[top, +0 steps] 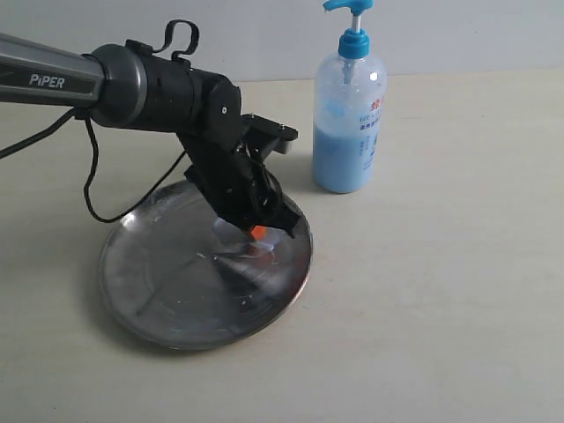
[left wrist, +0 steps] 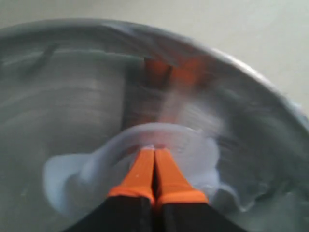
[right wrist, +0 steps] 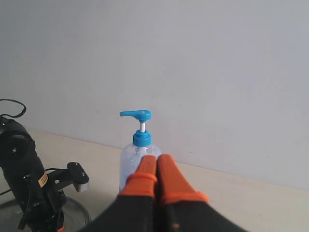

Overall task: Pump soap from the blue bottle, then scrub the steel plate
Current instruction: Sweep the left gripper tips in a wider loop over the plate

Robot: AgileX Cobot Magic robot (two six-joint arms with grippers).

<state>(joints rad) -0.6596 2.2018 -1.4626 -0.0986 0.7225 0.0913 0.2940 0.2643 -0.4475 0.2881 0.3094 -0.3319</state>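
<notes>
The steel plate (top: 167, 291) lies on the table at centre left, shiny and smeared. My left gripper (top: 258, 233) is shut, its orange tips pressed down on the plate's right part. In the left wrist view the left gripper (left wrist: 154, 151) stands in a pale blue smear of soap (left wrist: 198, 154) on the steel plate (left wrist: 58, 96). The blue bottle (top: 349, 115) stands upright just behind the plate's right edge, about half full. My right gripper (right wrist: 156, 159) is shut and empty, held in the air in front of the blue bottle (right wrist: 137, 145); it is outside the exterior view.
The left arm (top: 106, 84) reaches in from the left, with a black cable (top: 92, 185) looping down beside the plate. A pale wall rises behind the tabletop (top: 458, 291).
</notes>
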